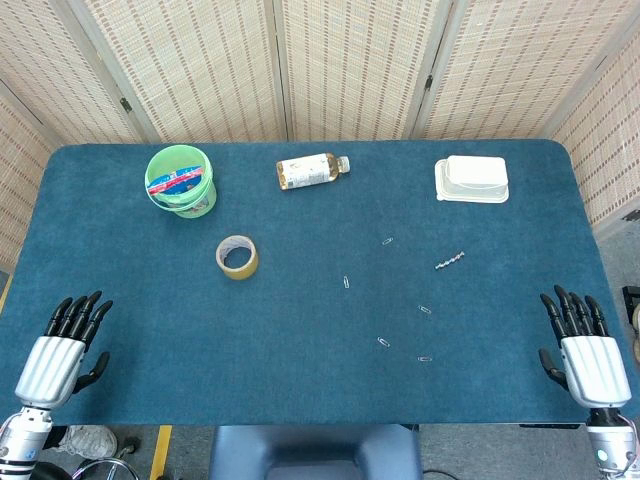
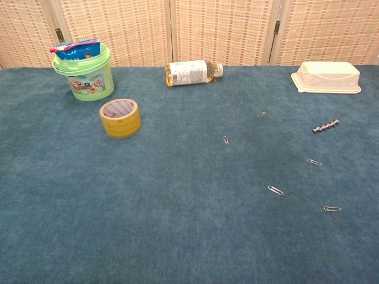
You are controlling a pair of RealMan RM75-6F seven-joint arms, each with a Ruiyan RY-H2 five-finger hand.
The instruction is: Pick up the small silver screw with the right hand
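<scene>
The right hand [image 1: 583, 350] sits at the lower right of the head view, fingers extended and apart, holding nothing; the left hand [image 1: 62, 345] mirrors it at lower left, equally empty. Between them spreads the blue table [image 1: 200, 330]. Along the top lie a green bucket [image 1: 181, 180], a tipped bottle [image 1: 312, 171], then a white lidded container, with a tape roll [image 1: 237, 257] lower down, between the bucket and the bottle. The small silver screw [image 1: 450, 261] lies right of centre, below the container, well apart from the right hand, with paper clips [image 1: 383, 342] scattered nearby.

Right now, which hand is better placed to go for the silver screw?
Right. The silver screw lies on the right half of the table, nearer the open right hand at the near right edge. The left hand sits across the table, beyond the tape roll.
</scene>
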